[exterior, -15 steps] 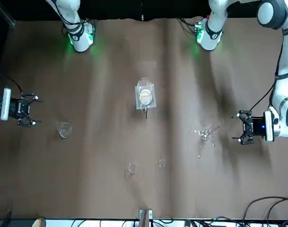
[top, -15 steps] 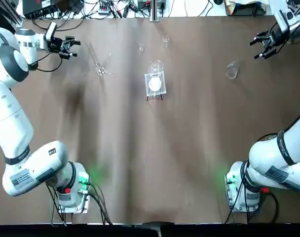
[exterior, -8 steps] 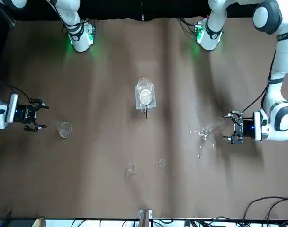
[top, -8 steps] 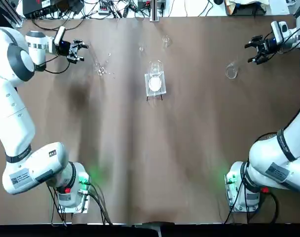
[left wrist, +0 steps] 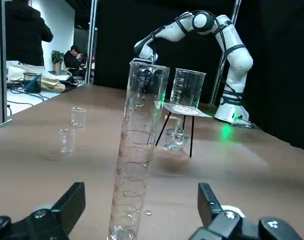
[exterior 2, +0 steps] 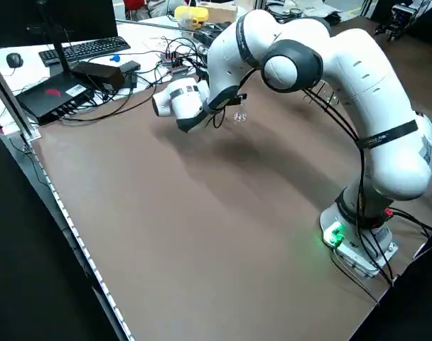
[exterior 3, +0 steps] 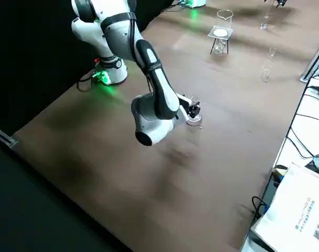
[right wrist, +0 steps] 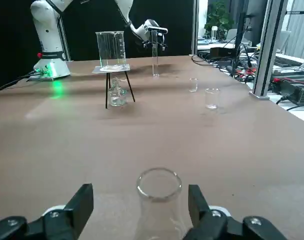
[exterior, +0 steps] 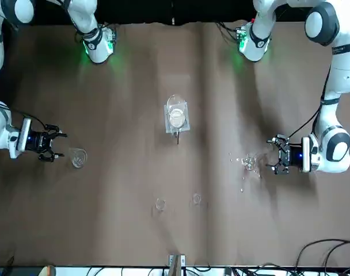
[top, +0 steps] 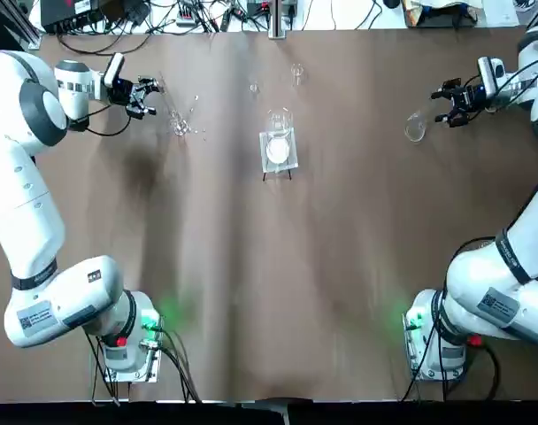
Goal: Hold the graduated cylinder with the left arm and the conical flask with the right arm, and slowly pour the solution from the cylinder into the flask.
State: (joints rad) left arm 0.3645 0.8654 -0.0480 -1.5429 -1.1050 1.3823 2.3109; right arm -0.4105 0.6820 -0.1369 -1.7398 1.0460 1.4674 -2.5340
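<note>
Because the right gripper (top: 438, 106), spread wide, is just beside the conical flask (top: 416, 130) at far right, a skewed approach could topple it; the left gripper (top: 154, 97), also wide, could knock the graduated cylinder (left wrist: 134, 160), upright at far left. Both grippers have closed in since the earlier frame; the glassware hasn't moved.

Beyond my brown matte desk (top: 340, 266), a black wall curtain (left wrist: 142, 30) hangs beside a green potted plant (left wrist: 57, 57).
</note>
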